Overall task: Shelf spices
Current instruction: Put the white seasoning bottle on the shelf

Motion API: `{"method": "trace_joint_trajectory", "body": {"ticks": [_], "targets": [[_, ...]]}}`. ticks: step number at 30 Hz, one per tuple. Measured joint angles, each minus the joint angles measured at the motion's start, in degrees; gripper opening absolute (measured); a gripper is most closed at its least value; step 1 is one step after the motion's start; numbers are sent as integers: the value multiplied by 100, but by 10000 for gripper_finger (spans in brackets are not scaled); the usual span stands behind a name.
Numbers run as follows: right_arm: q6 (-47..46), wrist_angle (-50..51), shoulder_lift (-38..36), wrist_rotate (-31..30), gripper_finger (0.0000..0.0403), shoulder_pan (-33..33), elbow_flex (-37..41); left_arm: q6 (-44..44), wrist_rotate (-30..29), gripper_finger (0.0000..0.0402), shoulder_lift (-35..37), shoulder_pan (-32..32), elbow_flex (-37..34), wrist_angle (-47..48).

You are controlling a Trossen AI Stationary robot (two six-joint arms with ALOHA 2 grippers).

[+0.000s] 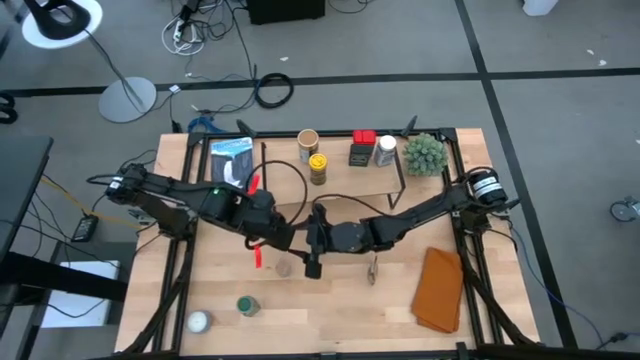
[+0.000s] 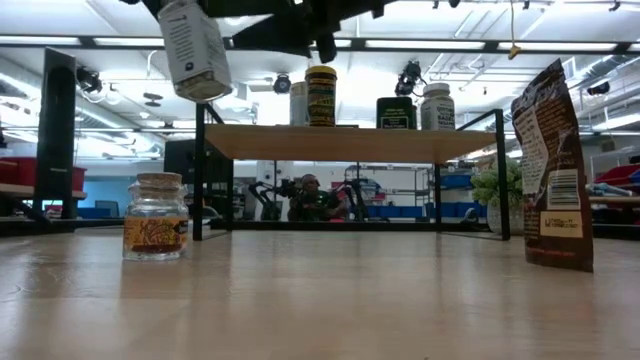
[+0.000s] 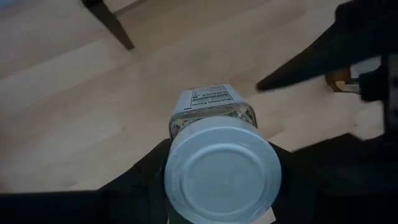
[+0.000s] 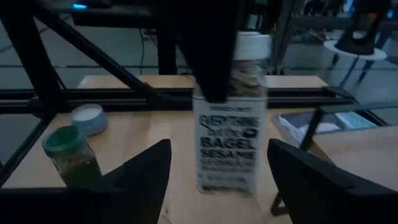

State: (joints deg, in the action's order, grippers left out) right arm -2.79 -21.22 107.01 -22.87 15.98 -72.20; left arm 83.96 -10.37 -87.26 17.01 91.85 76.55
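- Desk (image 1: 330,310) of pale wood planks, with a black metal frame round its edge.
- Shelf (image 2: 340,143) at the far side: a flat pale wooden plank on thin black metal legs, already carrying a tan-lidded jar (image 1: 308,140), a yellow round jar (image 1: 317,166), a dark box with a red top (image 1: 362,147) and a white-capped bottle (image 1: 386,150).
- Left gripper (image 1: 281,240) is over the middle of the desk; its dark fingers (image 3: 143,177) are closed round a clear square-sided seasoning jar (image 3: 214,149) with a round grey lid and a white printed label, held off the desk and tilted in the low view.
- Right gripper (image 1: 313,262) hangs just beside that jar, facing it; its fingers (image 4: 140,171) stand apart on either side of the label and do not touch it.
- Small glass jar with a cork stopper (image 2: 156,216), amber label, stands upright on the desk in front of the shelf.
- Green-lidded jar (image 4: 69,155) and flat white round tin (image 4: 87,118) sit near each other at the near left corner of the desk.
- Orange-brown cloth (image 1: 438,290), folded flat, lies on the right side.
- Fuzzy green plant (image 1: 424,152) sits on the desk just right of the shelf.
- Dark upright pouch (image 2: 552,165) with a white barcode label stands at the right in the low view.
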Motion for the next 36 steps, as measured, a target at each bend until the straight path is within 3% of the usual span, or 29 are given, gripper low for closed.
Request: {"method": "trace_joint_trajectory", "body": {"ticks": [16, 24, 30, 36], "targets": [[263, -348, 180, 11, 260, -185, 2, -176, -49, 209, -11, -97, -7, -52], [448, -331, 180, -615, 247, -157, 0, -207, 35, 209, -13, -89, -4, 23], [304, -356, 180, 154, 245, -219, 0, -275, -25, 209, -13, -100, -4, -48], [245, -357, 179, 22, 244, -234, 0, -448, -75, 209, -13, -163, -4, -527]]}}
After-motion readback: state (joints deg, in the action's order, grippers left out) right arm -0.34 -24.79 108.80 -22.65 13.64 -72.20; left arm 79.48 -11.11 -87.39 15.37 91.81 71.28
